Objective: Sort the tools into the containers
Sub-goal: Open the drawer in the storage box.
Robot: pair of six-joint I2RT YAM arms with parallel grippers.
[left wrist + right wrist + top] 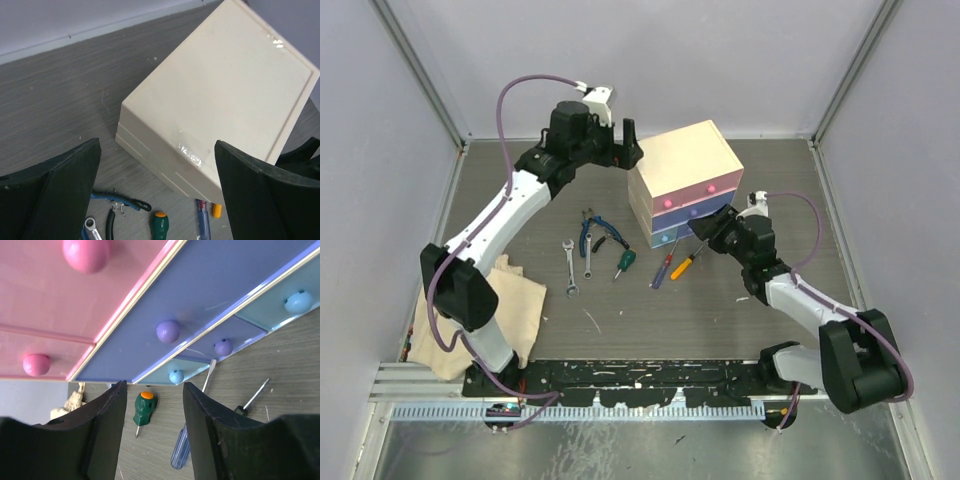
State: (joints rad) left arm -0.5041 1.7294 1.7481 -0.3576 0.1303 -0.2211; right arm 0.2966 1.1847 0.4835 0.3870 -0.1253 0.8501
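The cream chest [682,165] stands mid-table with its pink [60,305], purple [215,290] and blue [280,315] drawers shut. In front of it lie the tools: blue-handled pliers [593,234], two silver wrenches [570,266], a green screwdriver [623,263], a blue-red one [663,270] and an orange one [687,263]. My left gripper [625,150] hangs wide open over the chest's back left corner, empty [156,145]. Just before the lower drawer fronts, my right gripper [712,228] is open with nothing between its fingers [154,387].
A crumpled beige cloth [510,295] lies by the left arm's base. A thin pale stick [590,320] rests on the table near the front. Grey walls enclose the table on three sides, and a black rail [640,385] runs along the near edge.
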